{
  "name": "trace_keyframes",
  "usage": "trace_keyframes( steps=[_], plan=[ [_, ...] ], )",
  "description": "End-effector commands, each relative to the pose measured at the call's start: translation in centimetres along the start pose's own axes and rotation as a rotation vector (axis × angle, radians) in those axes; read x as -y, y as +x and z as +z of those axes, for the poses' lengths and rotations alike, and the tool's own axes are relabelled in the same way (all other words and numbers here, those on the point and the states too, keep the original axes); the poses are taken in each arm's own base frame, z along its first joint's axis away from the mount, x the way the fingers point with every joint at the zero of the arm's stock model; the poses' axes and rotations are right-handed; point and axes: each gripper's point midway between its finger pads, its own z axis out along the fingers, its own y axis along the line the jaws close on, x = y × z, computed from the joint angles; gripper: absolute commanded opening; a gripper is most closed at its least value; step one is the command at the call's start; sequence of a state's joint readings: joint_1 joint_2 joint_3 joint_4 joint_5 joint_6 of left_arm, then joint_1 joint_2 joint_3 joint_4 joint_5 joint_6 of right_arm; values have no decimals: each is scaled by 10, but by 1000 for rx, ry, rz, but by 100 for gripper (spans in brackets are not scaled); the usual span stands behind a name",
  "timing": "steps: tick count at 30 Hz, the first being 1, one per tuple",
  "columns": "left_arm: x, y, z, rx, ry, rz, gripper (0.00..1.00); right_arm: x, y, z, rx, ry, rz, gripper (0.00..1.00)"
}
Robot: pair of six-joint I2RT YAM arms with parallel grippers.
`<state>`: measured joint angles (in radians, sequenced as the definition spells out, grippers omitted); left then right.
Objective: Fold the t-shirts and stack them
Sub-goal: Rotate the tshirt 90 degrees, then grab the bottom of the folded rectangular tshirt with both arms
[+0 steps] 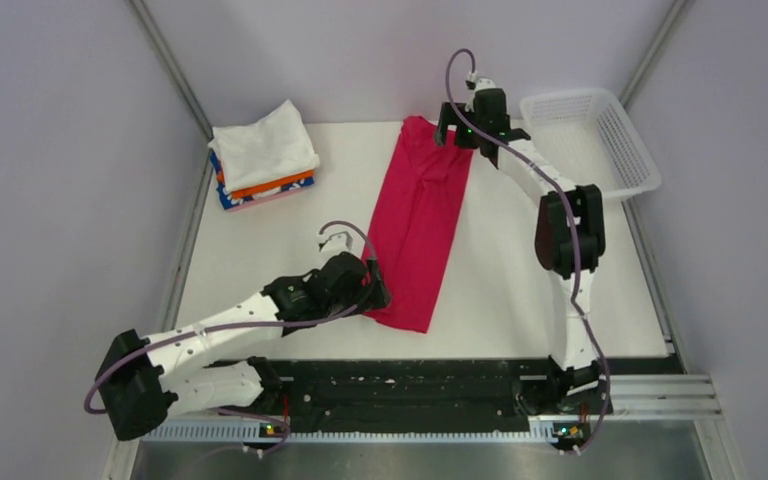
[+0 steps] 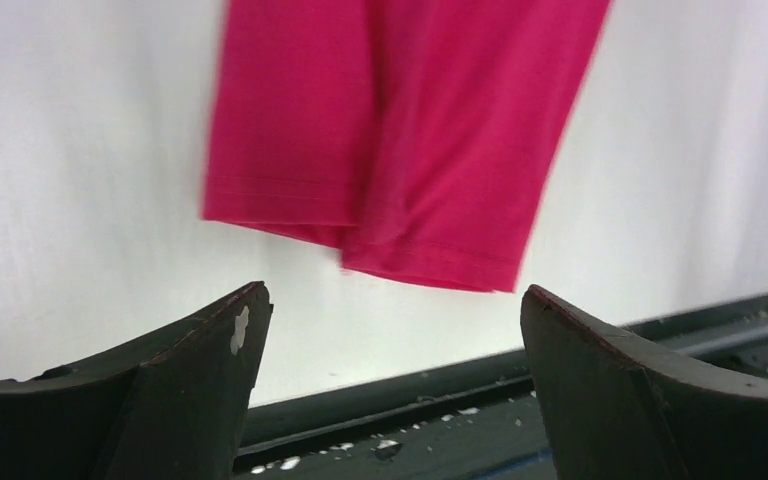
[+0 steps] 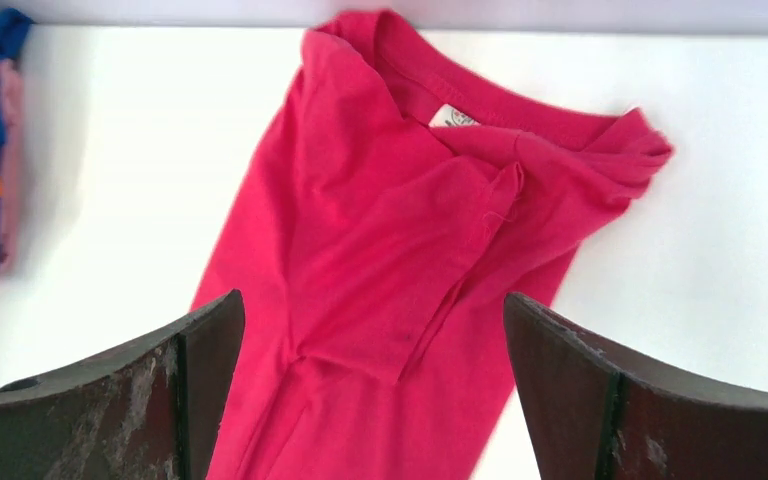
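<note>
White bench (image 1: pixel 260 260), matte and plain, boxed in on 3 sides by pale grey-lilac walls (image 1: pixel 60 150) w/ thin metal frame posts (image 1: pixel 175 70) running up the far corners. A dark rail (image 1: pixel 410 385) w/ white specks on it runs along the near edge, where both arm bases are bolted. Crimson-pink t-shirt (image 1: pixel 418 230) lies flat mid-bench, folded lengthwise into a long narrow strip, slightly diagonal: collar end far, near the back wall, hem end near and a bit to the left. Sleeves are tucked in over the body, w/ some bunching at the shoulder on the right side; the white neck tag (image 3: pixel 453 117) shows inside the collar. In the left wrist view the hem shows as 2 overlapping layers, edges not quite flush. L claw (image 1: pixel 375 283) is low, just beside the strip's left edge by the hem, spread wide, nothing in it; its wrist view shows bare bench btwn the fingertips and the hem. R claw (image 1: pixel 452 135) hangs over the collar end, also spread wide and empty, cloth visible below and btwn its fingers (image 3: pixel 200 350). Stack of folded t-shirts (image 1: pixel 263 155) sits in the far-left corner, well apart from the crimson one: white on top, then orange, blue-patterned, pale pink at the bottom. White plastic mesh basket (image 1: pixel 628 140) is at the far-right corner against the wall.
</note>
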<state>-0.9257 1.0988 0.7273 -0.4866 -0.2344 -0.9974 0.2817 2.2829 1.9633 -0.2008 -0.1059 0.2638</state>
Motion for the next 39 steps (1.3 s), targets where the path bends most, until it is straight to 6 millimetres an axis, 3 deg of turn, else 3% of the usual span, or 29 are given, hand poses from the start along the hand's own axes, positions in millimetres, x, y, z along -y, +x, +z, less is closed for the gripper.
trace_keyframes(
  steps=[1,5,11,16,22,25,27,30,34,39],
  plan=[
    [-55,-14,0,91,-184,-55,99,-37,-57,-67,158,-28,-82,99],
    [-72,-15,13,57,-179,-70,98,-50,-25,-120,154,22,-80,99],
    [-74,-12,29,14,-170,-71,89,-42,89,-181,57,-11,112,99],
    [-76,-3,45,-25,-165,-74,77,-46,156,-207,-40,-74,192,98],
    [-88,4,62,-71,-203,-104,58,-72,210,-234,-161,-122,123,94],
    [-93,8,67,-88,-216,-117,47,-75,240,-251,-254,-71,38,92],
    [-95,12,68,-101,-219,-118,34,-83,255,-260,-291,-76,-13,91],
    [-99,14,66,-104,-238,-121,1,-102,276,-273,-331,-113,-82,89],
    [-100,14,59,-111,-242,-114,0,-128,299,-286,-331,-148,-203,82],
    [-98,14,54,-118,-232,-106,0,-153,319,-280,-353,-228,-235,69]
  ],
)
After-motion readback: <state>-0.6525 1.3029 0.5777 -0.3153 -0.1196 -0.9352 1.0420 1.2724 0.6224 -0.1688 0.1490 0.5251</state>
